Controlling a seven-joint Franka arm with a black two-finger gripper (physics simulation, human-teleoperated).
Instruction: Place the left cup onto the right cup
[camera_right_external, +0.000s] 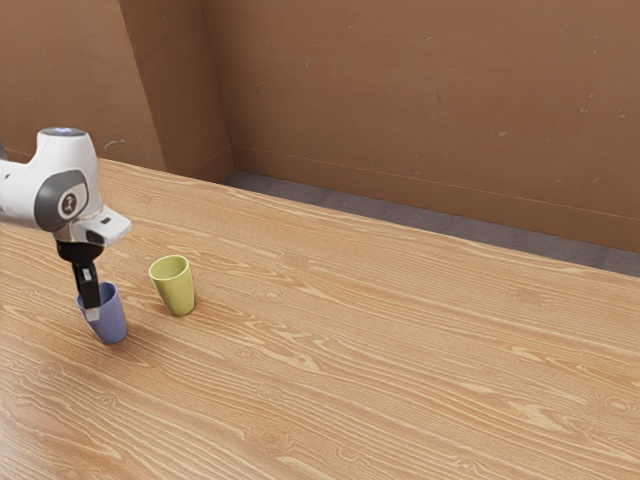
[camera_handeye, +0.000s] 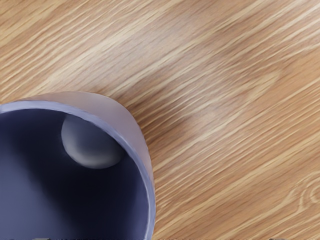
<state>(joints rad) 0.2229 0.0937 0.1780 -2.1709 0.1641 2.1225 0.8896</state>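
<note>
ok so closest in is the wooden table (camera_right_external: 400, 350), just bare grain up front. Next back is the purple cup (camera_right_external: 108, 318), the one on the exterior view's left. As far as I can judge it's sitting on the table, with the gripper (camera_right_external: 91, 305) right down at its rim. The gripper hasn't clamped the cup yet, it's still lining up on it.

Just beside it, a bit further back and toward the exterior view's right, is the green cup (camera_right_external: 173, 286), mouth up, nothing stacked on it.

Progress-wise I'd call it early. The reach to the cup looks nearly done, while the lift, carry and setting it onto the green one are all left.

Count: two cups (one purple, one green), one arm, one gripper.

Behind it all there's a grey floor strip (camera_right_external: 480, 228) and brown walls (camera_right_external: 420, 90).
</note>
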